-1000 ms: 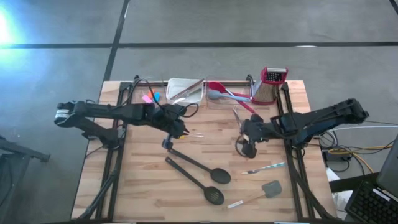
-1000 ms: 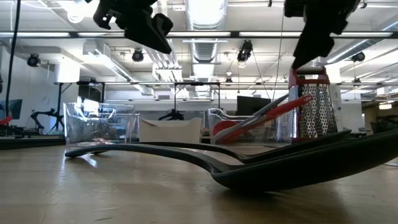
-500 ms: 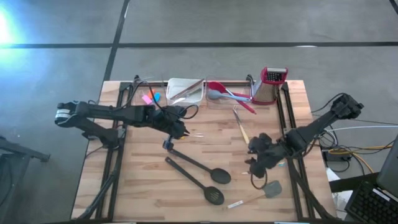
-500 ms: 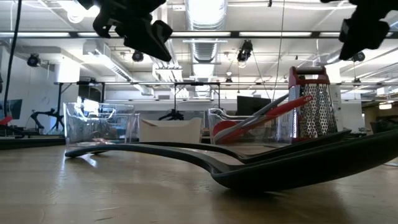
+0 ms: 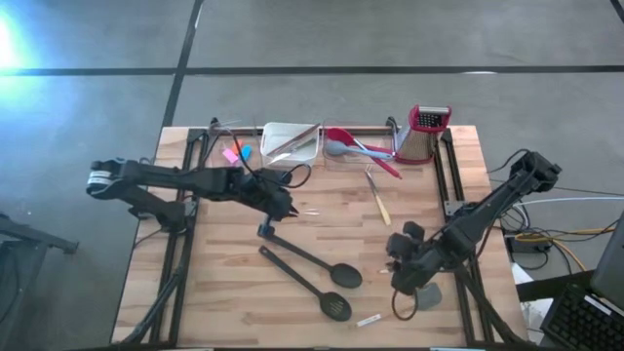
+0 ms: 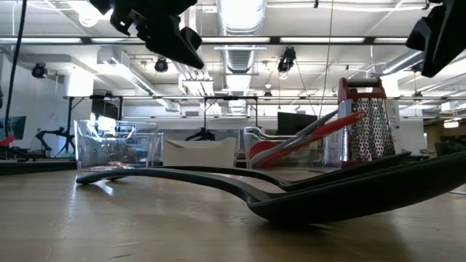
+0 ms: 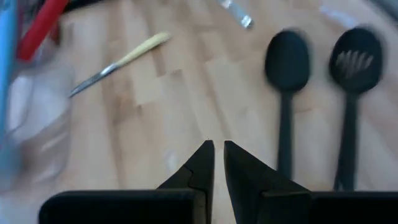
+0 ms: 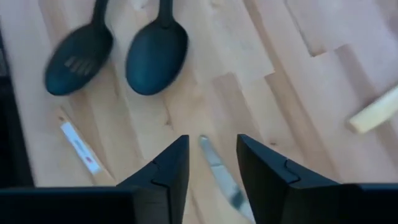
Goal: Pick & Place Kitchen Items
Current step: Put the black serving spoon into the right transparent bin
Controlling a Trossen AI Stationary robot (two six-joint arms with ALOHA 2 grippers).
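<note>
Over the near right of the table [image 5: 224, 292], the right gripper [image 8: 211, 168] hangs fingers apart above a metal blade [image 8: 219, 168]; left gripper [image 7: 217, 168] nearly closed beside the black spoon [image 7: 286, 62].

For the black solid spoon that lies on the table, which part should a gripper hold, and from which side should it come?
Probably the thin handle of the black solid spoon, near its middle, coming straight down from above. It lies flat, apart from the slotted spoon, so the fingers can straddle the handle across its width.
</note>
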